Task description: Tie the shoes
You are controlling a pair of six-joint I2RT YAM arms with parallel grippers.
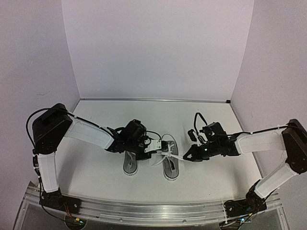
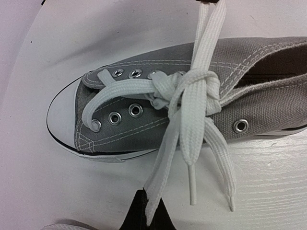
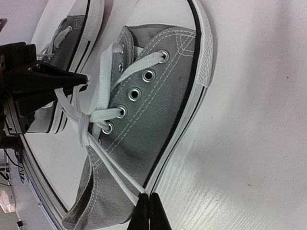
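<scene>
My left fingers (image 2: 144,215) are clamped on one loop of the lace (image 2: 162,172), and my right fingers (image 3: 147,210) are pinched shut on the opposite loop. The knot (image 2: 192,88) sits between them over the tongue of the grey shoe (image 1: 171,168). That shoe stands on the desk (image 1: 144,115) between my two wrists. The other shoe (image 1: 130,165) is just beside it, partly under my left arm, and I cannot tell whether that one is tied

I judge this to be the cinching of the bow. To do it well I want to draw both loops outward in opposite directions with equal force. The pull should stay low and roughly level with the knot, so the shoe is not lifted or rolled onto its side. Nothing pins the shoe down, so a one-sided tug would likely drag it across the desk. The two free ends (image 2: 191,184) hang loose toward my left fingers. If a loop is pulled too far, its end could slip through and undo the bow, so I would stop once the knot looks snug and compact
</scene>
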